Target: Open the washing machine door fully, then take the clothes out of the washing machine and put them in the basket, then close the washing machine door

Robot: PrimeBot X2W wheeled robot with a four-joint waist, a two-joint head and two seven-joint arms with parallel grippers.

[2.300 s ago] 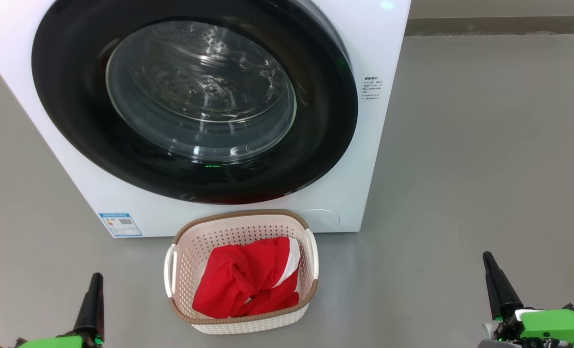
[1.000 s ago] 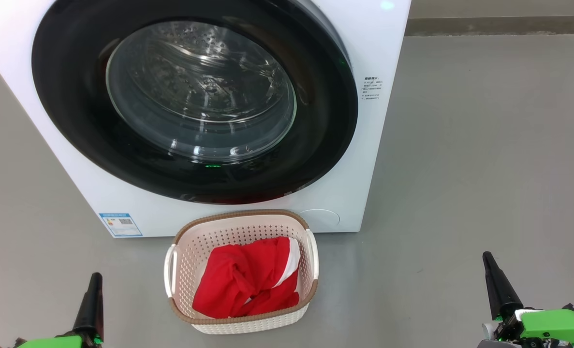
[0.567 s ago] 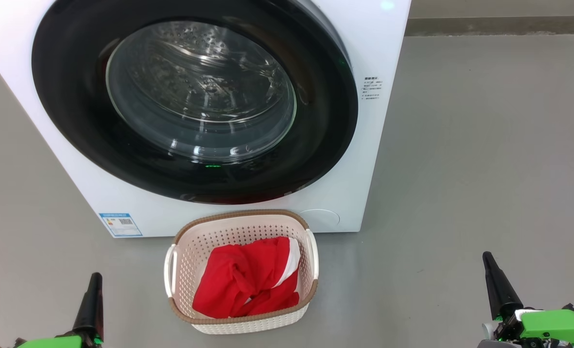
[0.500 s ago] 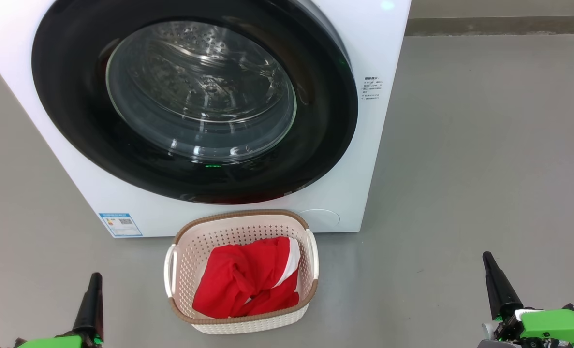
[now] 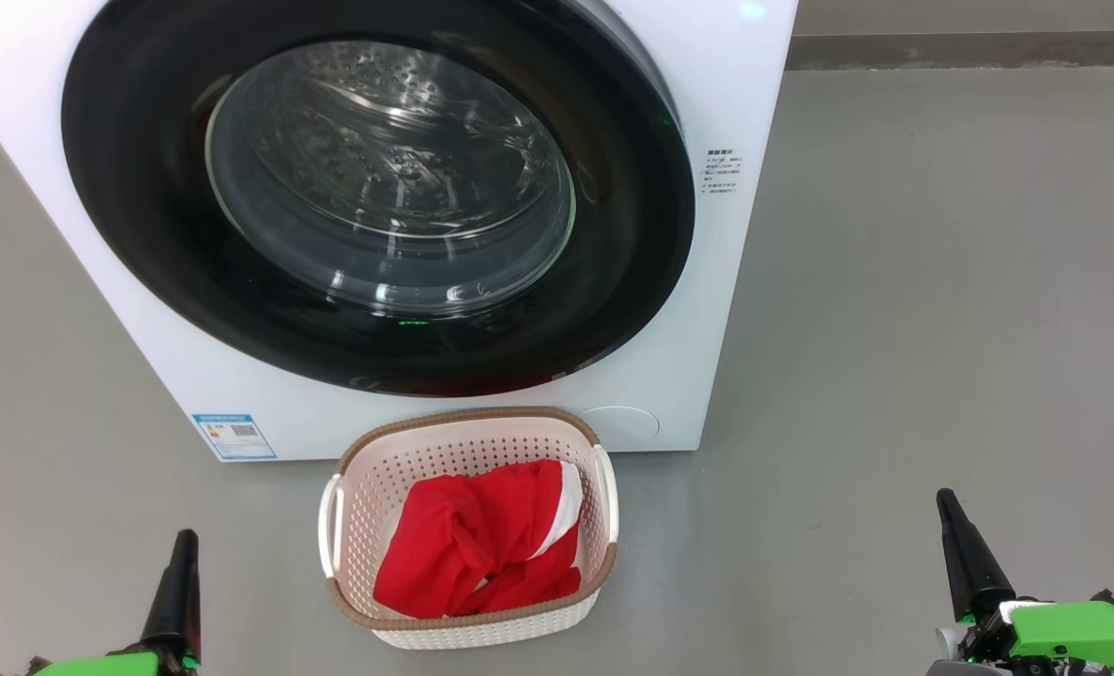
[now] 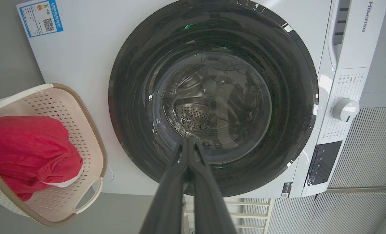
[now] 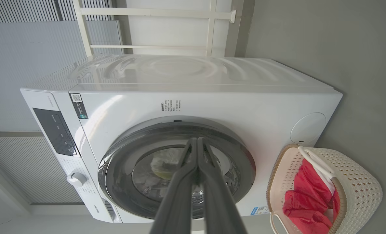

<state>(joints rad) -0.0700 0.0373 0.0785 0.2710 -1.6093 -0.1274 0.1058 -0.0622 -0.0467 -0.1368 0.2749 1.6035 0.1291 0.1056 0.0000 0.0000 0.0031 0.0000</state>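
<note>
The washing machine door [image 5: 144,244] sits shut against the white washing machine [image 5: 740,103], and the steel drum [image 5: 397,141] shows through its glass bowl. Just in front of the machine, on the grey floor [image 5: 941,282], stands the basket [image 5: 467,418]. The red clothes [image 5: 472,554] are heaped inside it (a white band shows along their right side). The left end effector [image 5: 185,539] is at the near left and the right end effector [image 5: 944,498] at the near right. Each has its fingers pressed together, gripping nothing, well apart from basket and door.
</note>
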